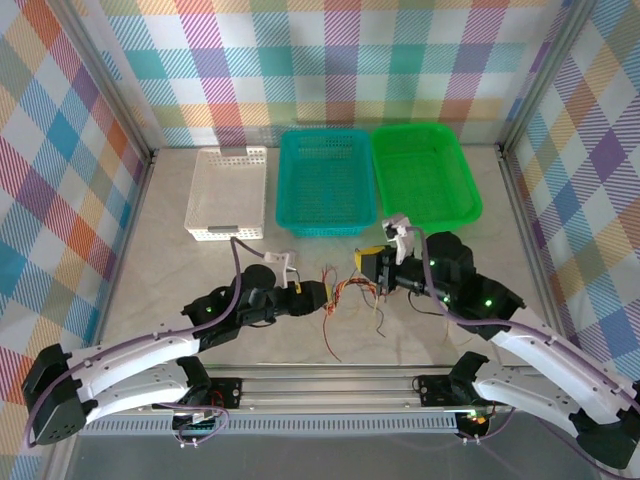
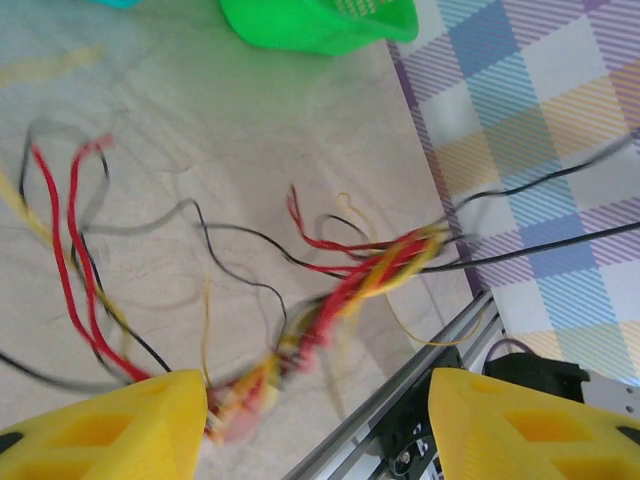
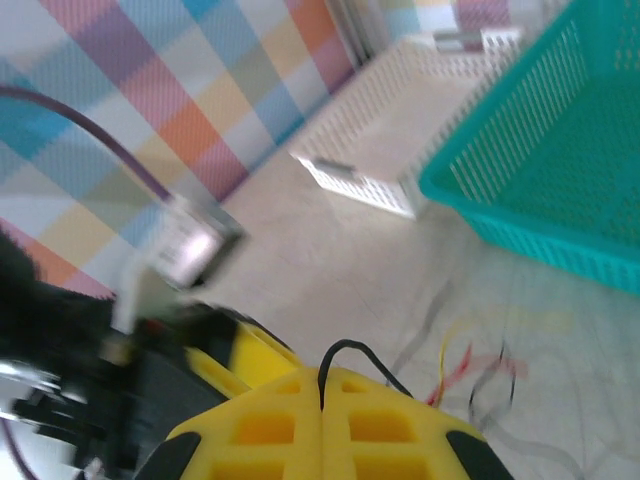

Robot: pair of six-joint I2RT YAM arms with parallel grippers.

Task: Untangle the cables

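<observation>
Table [image 1: 170, 270]: pale, marbled top, checked walls on three sides.

Left arm [image 1: 130, 365]: rises from the lower left of the overhead frame, reaching toward centre. Right arm [image 1: 560, 350]: rises from the lower right, reaching toward centre.

Three baskets in a row across the upper middle: white basket [image 1: 225, 234] at left, teal basket [image 1: 320, 228] in the middle, green basket [image 1: 430, 222] at right. Teal and green touch side by side.

Left gripper [image 1: 328, 295]: just left of centre. Its wrist view shows the yellow fingers [image 2: 120, 430] standing well apart, a twisted bundle of strands running down beside the left-hand one. Whether any strand touches it, cannot tell.

Right gripper [image 1: 368, 258]: just right of centre. Fingers pressed together, a black strand pinched in the seam and looping up above it.

Cables [image 1: 345, 290]: a tangle of thin red, yellow and black wires in the air between the two grippers, below the teal basket. Loose ends trail toward the lower edge, near the rail.
</observation>
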